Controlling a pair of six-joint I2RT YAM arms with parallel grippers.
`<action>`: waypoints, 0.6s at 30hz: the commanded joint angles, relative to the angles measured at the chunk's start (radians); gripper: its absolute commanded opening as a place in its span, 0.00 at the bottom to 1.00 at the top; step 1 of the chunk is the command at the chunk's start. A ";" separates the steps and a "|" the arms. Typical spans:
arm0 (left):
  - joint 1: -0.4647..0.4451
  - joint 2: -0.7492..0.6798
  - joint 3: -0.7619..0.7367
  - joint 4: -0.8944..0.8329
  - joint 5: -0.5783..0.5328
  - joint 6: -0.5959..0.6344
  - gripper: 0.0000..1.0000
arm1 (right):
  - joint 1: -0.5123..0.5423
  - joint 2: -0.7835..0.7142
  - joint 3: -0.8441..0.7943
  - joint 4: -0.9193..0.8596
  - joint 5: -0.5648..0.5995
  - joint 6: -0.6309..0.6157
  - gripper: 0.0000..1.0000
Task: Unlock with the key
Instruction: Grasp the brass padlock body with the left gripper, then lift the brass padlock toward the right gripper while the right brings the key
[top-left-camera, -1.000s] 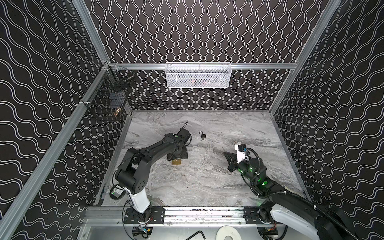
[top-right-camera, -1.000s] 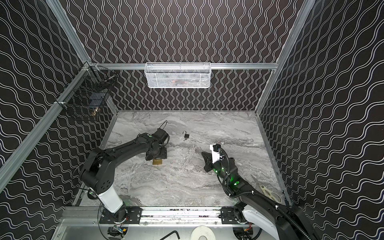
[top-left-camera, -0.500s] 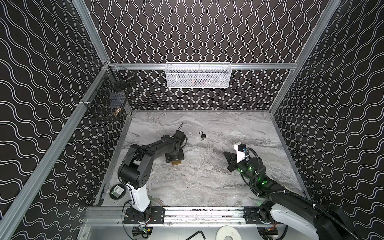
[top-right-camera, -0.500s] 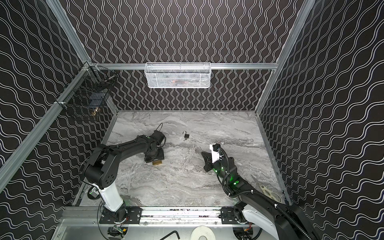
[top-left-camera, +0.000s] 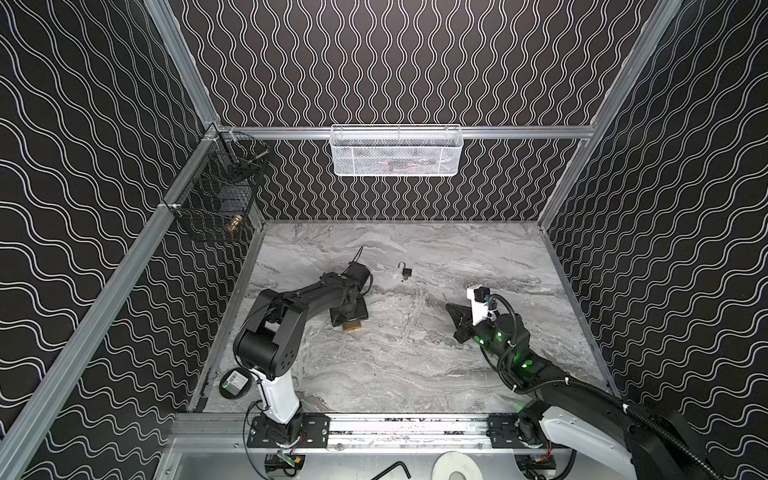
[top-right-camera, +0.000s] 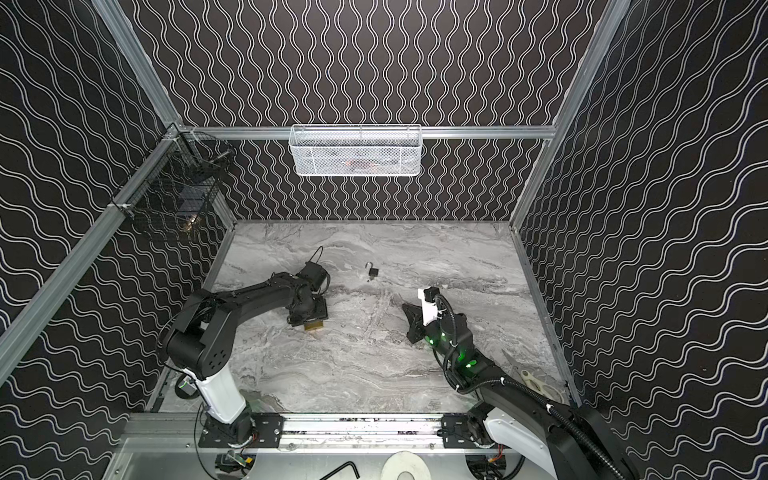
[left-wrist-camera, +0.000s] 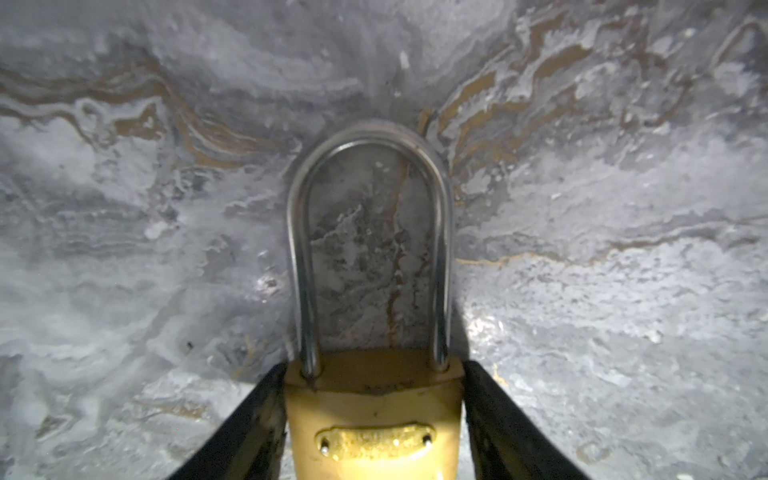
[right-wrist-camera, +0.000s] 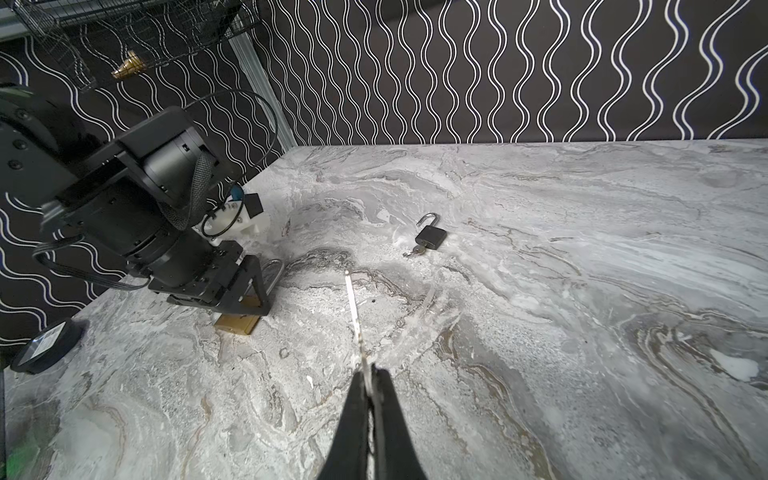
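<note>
two padlocks lie on your marble table. nearest you, the brass padlock lies flat under the left gripper. its black fingers sit one on each flank of the lock's body and look pressed against it. the steel shackle is seated in the body at both legs and lies on the marble beyond the fingertips. in both top views the lock's bottom end pokes out from under the gripper toward the near edge of the table. off to the right, apart from that lock, your right gripper is pinched tight on the key. the blade sticks out past the fingertips, its tip aimed roughly between the two locks and short of both. farther back, a small black padlock rests with its shackle swung open and a second key in its base. high at the back hangs a white mesh basket, and a black wire basket hangs at the far left corner.
</note>
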 joint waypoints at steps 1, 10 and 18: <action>0.002 0.011 -0.026 -0.016 0.039 -0.033 0.61 | 0.001 -0.012 0.000 0.040 0.003 -0.005 0.00; 0.002 -0.045 -0.016 0.025 0.062 -0.034 0.45 | 0.000 0.003 0.008 0.042 -0.002 -0.005 0.00; -0.006 -0.144 -0.045 0.128 0.083 -0.083 0.43 | 0.000 0.038 0.023 0.042 -0.057 -0.017 0.00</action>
